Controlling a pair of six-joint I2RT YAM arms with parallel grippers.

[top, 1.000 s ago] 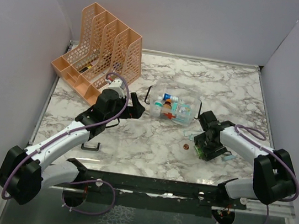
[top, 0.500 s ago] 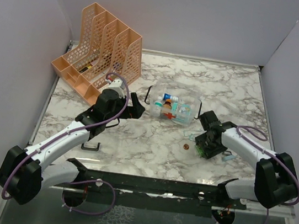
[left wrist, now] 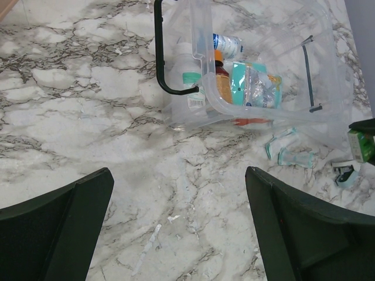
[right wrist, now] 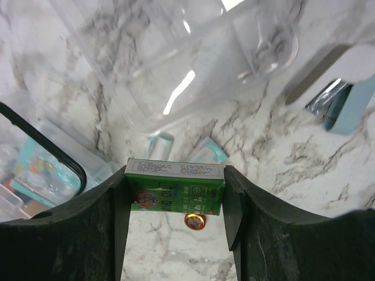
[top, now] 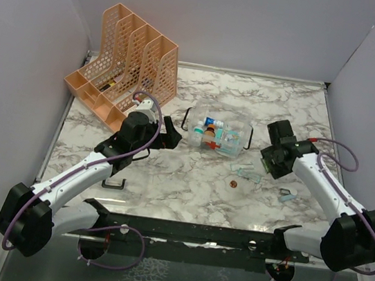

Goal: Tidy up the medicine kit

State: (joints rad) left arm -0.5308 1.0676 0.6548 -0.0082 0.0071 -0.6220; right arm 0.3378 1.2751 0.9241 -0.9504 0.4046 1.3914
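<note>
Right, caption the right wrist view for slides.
Right gripper holding a green box above the marble table, near the medicine kit.

Bright even light, soft shadows, possibly slight wrist-view blur.

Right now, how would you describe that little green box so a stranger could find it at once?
Find the clear medicine kit in the middle of the marble table; just right of it hangs the right gripper. The small green box is pinched between its dark fingers. Its bright green printed face sets it apart from the pale teal packets lying on the marble nearby.
</note>
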